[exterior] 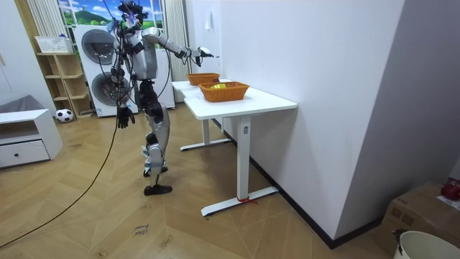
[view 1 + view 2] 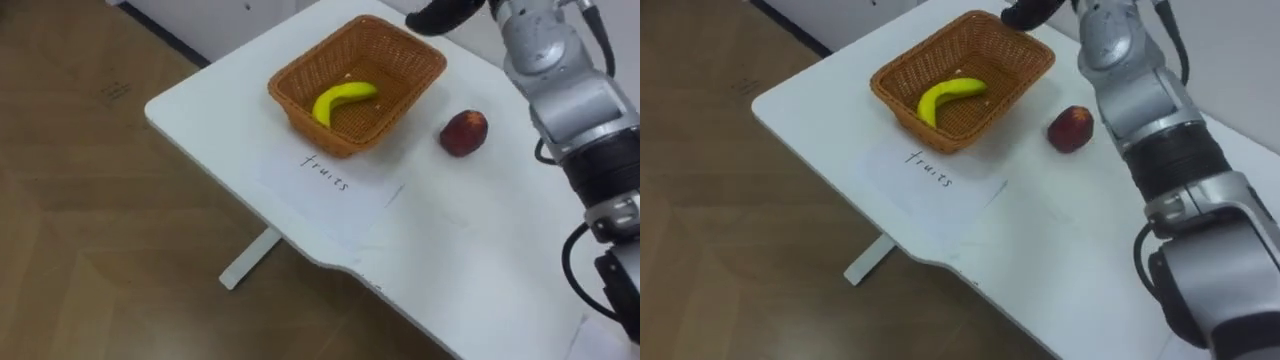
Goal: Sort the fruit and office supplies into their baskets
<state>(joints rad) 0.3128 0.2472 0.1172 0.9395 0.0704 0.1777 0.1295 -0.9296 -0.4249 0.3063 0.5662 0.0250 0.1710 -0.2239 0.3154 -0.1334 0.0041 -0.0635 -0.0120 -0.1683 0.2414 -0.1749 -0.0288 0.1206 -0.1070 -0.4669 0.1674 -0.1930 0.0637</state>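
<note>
A wicker basket (image 2: pixel 400 52) stands near the far left corner of the white table (image 2: pixel 470 270), with a yellow banana (image 2: pixel 343 100) lying in it. A red apple (image 2: pixel 464 132) rests on the tabletop just right of the basket. My right arm reaches in from the right, and my right hand (image 2: pixel 440 15) hovers over the basket's far rim with relaxed fingers and nothing in them. In the room view I stand at the table's long front side, and my left hand (image 1: pixel 123 116) hangs open at my side.
A paper label sheet (image 2: pixel 330 180) lies in front of the basket. A second wicker basket (image 1: pixel 203 78) stands further along the table. The table's edge drops to wood floor on my left. A washing machine (image 1: pixel 97 50) and a shelf (image 1: pixel 61 75) stand behind me.
</note>
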